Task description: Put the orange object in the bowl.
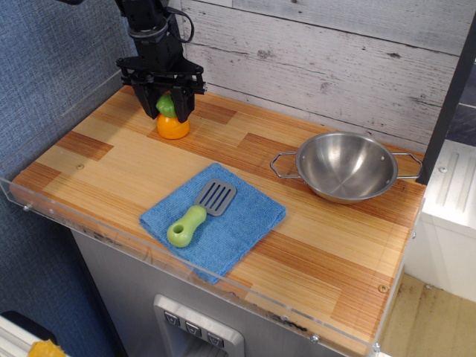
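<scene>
The black jaws are closing in tight on the green cap of the orange object (172,123), one finger pressing each side, the gripper (165,106) pointing straight down. The fruit is sitting on the wooden counter (312,245), far left of the bowl (346,166) and well apart from it. Nearer the bowl, a green-handled spatula (199,213) is lying on a blue cloth (245,223).

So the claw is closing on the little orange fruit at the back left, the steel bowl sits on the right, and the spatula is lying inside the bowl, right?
Not quite. The observation.image view shows the spatula lying on the blue cloth near the front, not in the bowl, which holds nothing. The rest stands: the gripper is over the orange fruit at the back left, fingers either side of its green cap.
</scene>
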### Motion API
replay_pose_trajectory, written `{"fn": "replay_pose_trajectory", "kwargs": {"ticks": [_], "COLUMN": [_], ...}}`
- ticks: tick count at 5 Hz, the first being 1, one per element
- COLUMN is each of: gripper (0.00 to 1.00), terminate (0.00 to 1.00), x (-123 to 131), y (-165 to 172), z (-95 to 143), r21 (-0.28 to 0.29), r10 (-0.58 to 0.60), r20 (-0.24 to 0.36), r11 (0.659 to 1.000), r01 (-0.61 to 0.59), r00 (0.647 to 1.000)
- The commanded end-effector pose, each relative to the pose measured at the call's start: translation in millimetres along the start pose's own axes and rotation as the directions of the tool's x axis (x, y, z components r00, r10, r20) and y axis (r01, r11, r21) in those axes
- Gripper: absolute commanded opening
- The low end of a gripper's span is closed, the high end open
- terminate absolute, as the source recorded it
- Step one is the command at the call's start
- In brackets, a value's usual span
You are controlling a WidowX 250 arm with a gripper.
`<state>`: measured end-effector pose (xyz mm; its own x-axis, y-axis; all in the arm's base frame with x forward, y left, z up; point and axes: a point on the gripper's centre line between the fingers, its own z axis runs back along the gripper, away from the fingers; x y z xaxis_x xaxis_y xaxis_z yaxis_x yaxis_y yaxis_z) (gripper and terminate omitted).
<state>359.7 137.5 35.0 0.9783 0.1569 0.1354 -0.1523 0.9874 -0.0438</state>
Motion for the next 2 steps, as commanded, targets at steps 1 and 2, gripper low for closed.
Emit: {"fn": "replay_pose_trajectory", "kwargs": {"ticks": [1, 2], "gripper": [0.00, 0.00], "terminate": [0.00, 0.00], "x": [-5.3, -19.2], "y": [-26.3, -70.9], "z": [51.8, 73.0], "r21": [0.020, 0.000], "r10": [0.021, 0.062], "r20": [0.016, 0.056], "r11": [1.000, 0.998], "r01": [-0.021, -0.062], "r00": [1.000, 0.997]}}
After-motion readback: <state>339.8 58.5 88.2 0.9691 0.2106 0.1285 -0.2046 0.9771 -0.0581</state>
